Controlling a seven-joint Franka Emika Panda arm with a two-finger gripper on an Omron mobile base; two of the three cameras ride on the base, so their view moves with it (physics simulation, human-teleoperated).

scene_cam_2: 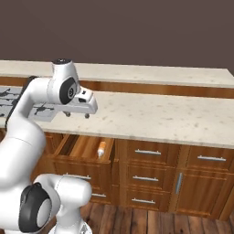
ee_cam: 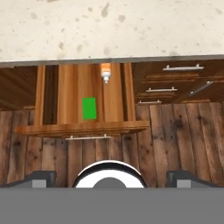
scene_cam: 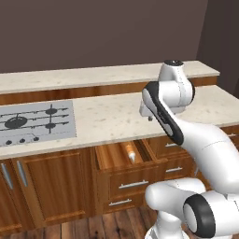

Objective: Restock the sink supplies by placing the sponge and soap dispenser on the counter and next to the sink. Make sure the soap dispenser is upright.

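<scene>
Your tool [scene_cam_2: 77,114] hangs above the surface [scene_cam_2: 160,116] with its jaws spread wide and nothing between them; both supplies lie in the open drawer [ee_cam: 78,127] below; the sponge [ee_cam: 89,108] lies flat on the drawer floor; the soap dispenser [ee_cam: 105,71] lies on its side near the drawer's back, pump toward you. Expect the sponge to be light and soft, so pinch it across its short sides; the bottle looks stiff and likely slick, so grip mid-body, not the pump.
</scene>
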